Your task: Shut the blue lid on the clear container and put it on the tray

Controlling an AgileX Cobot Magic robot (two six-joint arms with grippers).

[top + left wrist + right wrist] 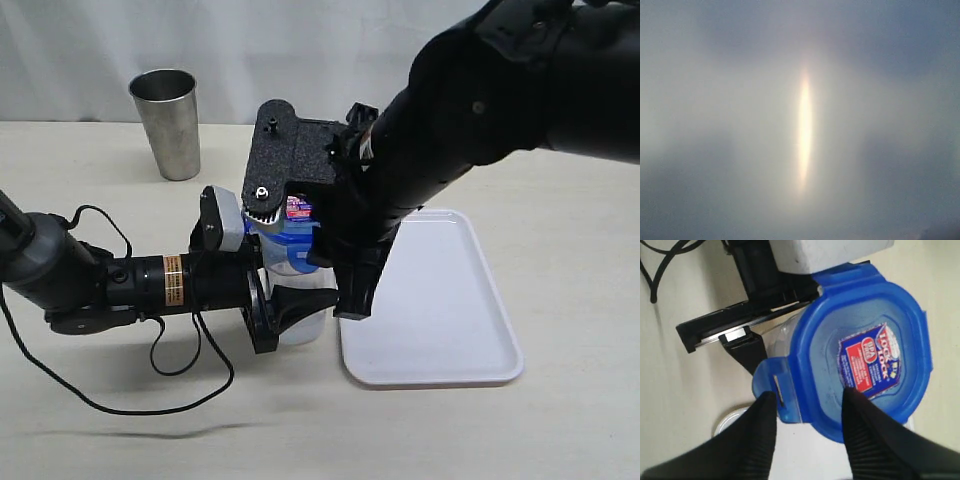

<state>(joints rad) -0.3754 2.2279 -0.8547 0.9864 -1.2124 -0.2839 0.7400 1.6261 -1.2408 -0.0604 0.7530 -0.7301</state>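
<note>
Beside the tray: my left claw clamps the clear container.
Right claw: apart, astride the blue lid.
Risk: flap slips my pinch, unlatched.

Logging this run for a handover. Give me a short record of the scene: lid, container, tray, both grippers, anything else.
lid: blue, sitting on container, one flap sticking out
container: clear, beside tray, not on it
tray: white, right of container in the exterior view
left gripper: clamped on container's side
right gripper: above lid, jaws open astride the flap
other: steel cup at back
left wrist view: blurred, shows nothing
</note>
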